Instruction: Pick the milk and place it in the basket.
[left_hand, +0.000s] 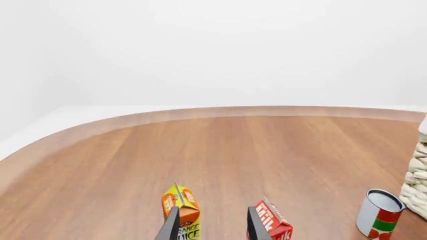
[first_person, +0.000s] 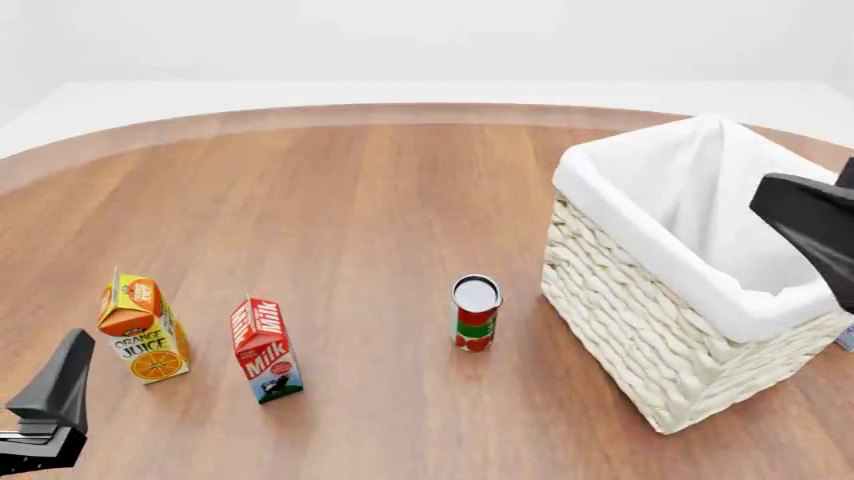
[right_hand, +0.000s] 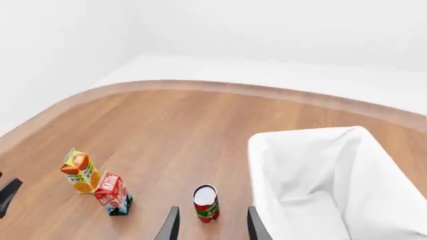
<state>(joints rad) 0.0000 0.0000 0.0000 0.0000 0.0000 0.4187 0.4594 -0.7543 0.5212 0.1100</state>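
The small gable-top milk carton (first_person: 267, 350), red on top and blue-and-white below, stands upright on the brown wooden table (first_person: 360, 200), near the left side, touched by nothing. Just left of it stands the orange-and-yellow orange juice carton (first_person: 142, 327), and to its right, apart, the red-and-green can with a white top (first_person: 475, 312). The large cream woven wicker basket with white cloth lining (first_person: 641, 330) sits at the right. The left gripper (left_hand: 212, 226) hangs near the two cartons, fingers apart and holding nothing. The right gripper (right_hand: 211, 225) hovers over the basket's near side, fingers likewise apart.
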